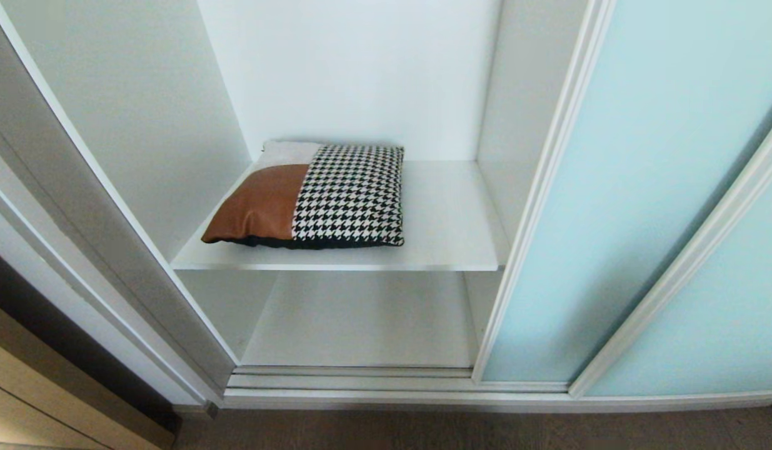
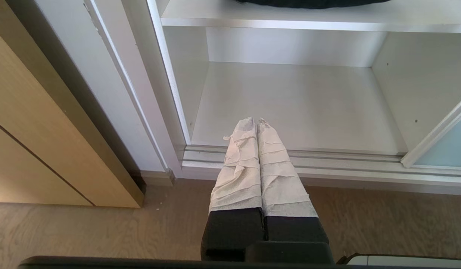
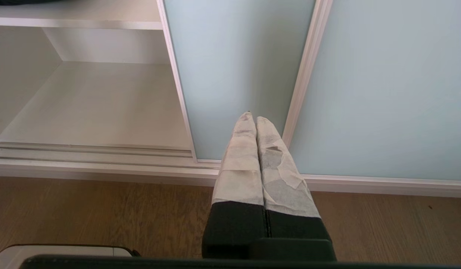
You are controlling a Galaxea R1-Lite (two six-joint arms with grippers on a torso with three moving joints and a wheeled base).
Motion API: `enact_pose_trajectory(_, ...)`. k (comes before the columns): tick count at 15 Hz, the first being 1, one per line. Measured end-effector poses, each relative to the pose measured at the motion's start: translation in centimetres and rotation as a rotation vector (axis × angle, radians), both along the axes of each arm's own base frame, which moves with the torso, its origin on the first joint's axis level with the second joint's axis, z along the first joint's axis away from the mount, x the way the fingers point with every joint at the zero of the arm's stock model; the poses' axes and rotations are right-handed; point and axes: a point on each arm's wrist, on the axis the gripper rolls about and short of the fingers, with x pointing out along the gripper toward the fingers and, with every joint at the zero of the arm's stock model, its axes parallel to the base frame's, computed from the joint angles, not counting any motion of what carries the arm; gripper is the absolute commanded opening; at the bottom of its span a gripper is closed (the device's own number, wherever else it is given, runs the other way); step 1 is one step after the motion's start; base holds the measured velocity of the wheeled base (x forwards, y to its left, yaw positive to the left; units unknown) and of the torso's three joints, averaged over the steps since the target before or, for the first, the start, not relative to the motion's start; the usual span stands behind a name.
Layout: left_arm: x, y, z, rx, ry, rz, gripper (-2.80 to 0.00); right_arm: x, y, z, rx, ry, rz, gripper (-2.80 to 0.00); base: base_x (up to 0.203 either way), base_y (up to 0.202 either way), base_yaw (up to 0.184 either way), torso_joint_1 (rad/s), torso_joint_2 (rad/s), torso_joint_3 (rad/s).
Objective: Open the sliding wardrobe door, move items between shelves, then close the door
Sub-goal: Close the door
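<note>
You have the sliding wardrobe door (image 1: 611, 206) already pushed aside to the right of the cushion (image 1: 310, 197), so the compartment stands open and the opening step looks finished. The cushion lies flat on the upper shelf (image 1: 448, 231), toward its left side and close to the back wall, with the tan leather part nearest the left wall. Directly under the cushion's shelf is the lower shelf (image 1: 360, 325), which carries nothing that you can see. Neither arm shows in the head view. The left gripper (image 2: 255, 120) hangs low over the floor (image 2: 84, 231), well below the cushion and in front of the lower shelf, and its wrapped fingers are pressed together with nothing between them. The right gripper (image 3: 252, 116) is also low, in front of the door panel, its fingers together and holding nothing too. So I judge that the moving step is now in hand but not yet begun. Your next move asks you to raise one arm to the cushion, spread the fingers, and take the cushion at its front edge before you bring it down to the lower shelf.
</note>
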Motion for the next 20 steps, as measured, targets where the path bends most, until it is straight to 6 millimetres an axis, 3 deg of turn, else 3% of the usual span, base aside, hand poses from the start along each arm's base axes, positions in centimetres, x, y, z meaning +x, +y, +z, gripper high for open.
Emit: enact_pose_trajectory(20,0.00,0.00,0.00,0.000,0.000,0.000,-2.80,0.00,0.00,0.00,0.000,0.000,-0.001,-2.80,0.000,0.000,0.000,0.000,0.00,0.000)
